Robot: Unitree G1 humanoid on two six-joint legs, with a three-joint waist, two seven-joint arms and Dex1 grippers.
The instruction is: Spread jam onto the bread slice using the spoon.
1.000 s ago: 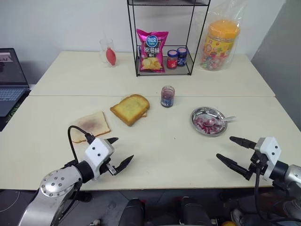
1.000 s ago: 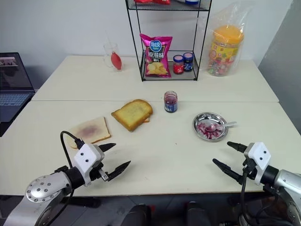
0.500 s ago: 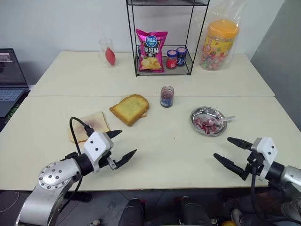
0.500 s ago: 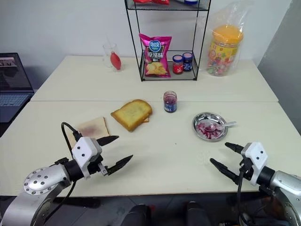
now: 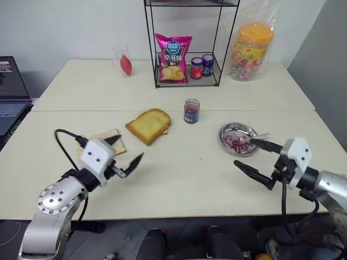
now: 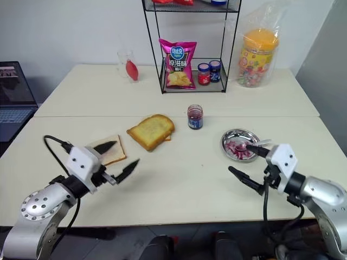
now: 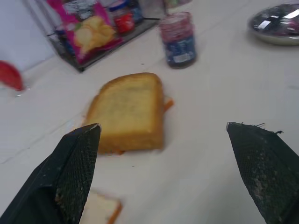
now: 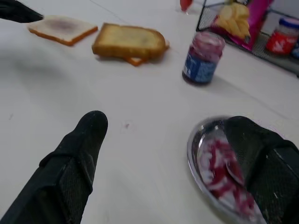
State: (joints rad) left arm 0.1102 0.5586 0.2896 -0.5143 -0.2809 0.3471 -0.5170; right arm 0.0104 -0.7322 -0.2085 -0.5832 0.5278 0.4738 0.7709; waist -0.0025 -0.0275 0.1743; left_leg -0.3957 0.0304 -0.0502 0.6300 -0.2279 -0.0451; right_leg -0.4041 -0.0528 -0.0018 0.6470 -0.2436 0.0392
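Bench [image 5: 179,184] cream-coloured, two tops butted together, seam running across. Black wire rack [image 5: 187,43] at the back holds a pink chip bag [image 5: 173,58] and two small lidded jars [image 5: 201,66]. Plastic-wrapped candy tub with orange lid [image 5: 251,49] just beside the rack on the robot's right. Laptop [image 5: 10,89] off the far left edge. Clear glass with a red object inside [image 5: 123,59] back left.

Left end effector [image 5: 120,153] wide open, nothing held, hovering above the bench; its upper finger overlaps the bread slice [image 5: 111,141] in the head views, contact cannot be told. Right end effector [image 5: 254,159] also wide open and empty, just beside the near edge of the round steel dish [image 5: 239,138].

Golden-brown toast [image 5: 148,124] near bench centre, close to the bread slice, apart from it. Bread slice lies flat at front left, purplish smear at its centre visible in the right wrist view. Small glass jar with dark purple contents [image 5: 191,110] stands upright between the toast and the dish.

Jam [image 5: 237,141] reddish-pink, lumpy, inside the dish. Spoon [image 5: 254,137] rests in the dish, bowl in the jam, handle sticking out over the rim toward the robot's right.
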